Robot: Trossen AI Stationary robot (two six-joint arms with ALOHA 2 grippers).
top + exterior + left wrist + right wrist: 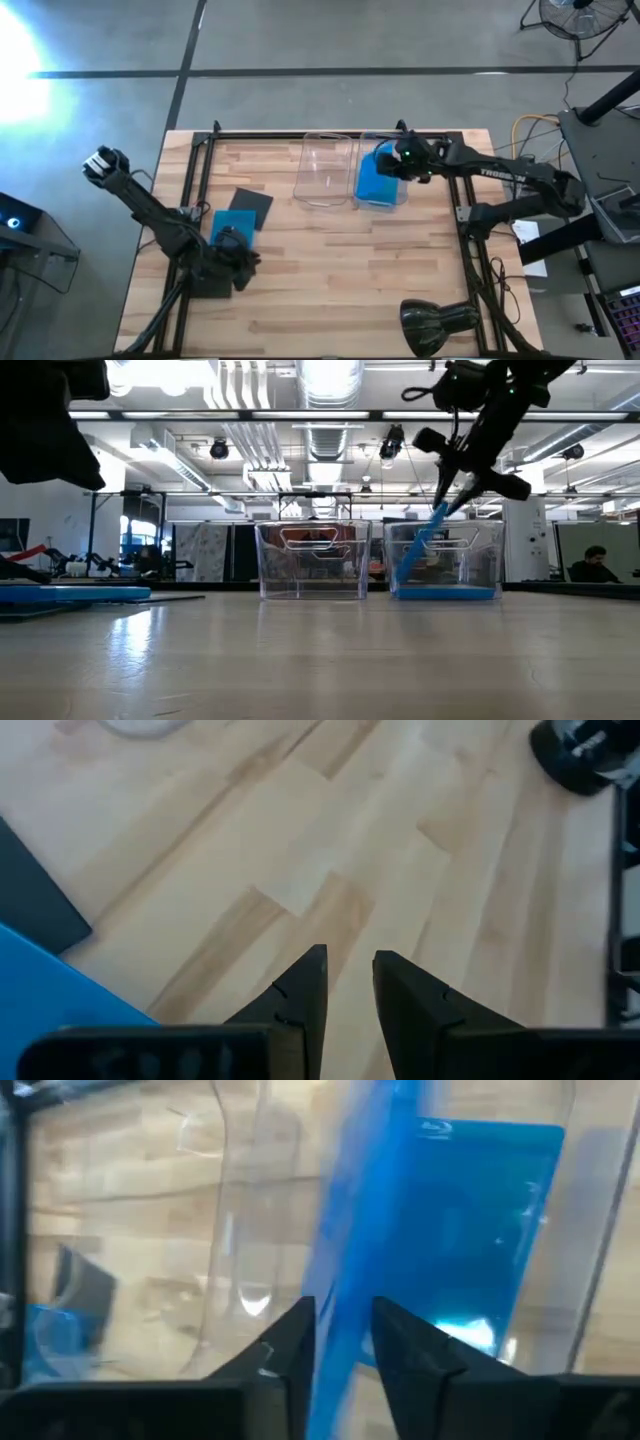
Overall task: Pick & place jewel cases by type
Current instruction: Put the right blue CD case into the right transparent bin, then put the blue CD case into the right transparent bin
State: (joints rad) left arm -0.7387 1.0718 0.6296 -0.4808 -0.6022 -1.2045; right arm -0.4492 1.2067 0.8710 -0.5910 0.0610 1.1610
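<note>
Two clear bins stand at the table's far side, the left bin [325, 168] and the right bin [381, 197]. A blue jewel case [480, 1230] lies flat on the right bin's floor. My right gripper [396, 160] hangs over that bin, opening to let go of a second blue jewel case [418, 550]. On the table's left, a blue case [222, 228] and two black cases [251, 207] lie flat. My left gripper [350, 982] hovers beside them, fingers shut to a narrow gap, holding nothing. My right gripper releases the blue jewel case's upper edge [345, 1295] from between the two fingers, coming from above. The case is tilted below the fingers [455, 495]. Its lower end [400, 586] reaches down inside the right bin, near the floor.
A black lamp head [432, 322] lies near the table's near right edge. A black metal frame [200, 150] runs along the left, far and right edges. Bare wood spreads across the table's middle and near side.
</note>
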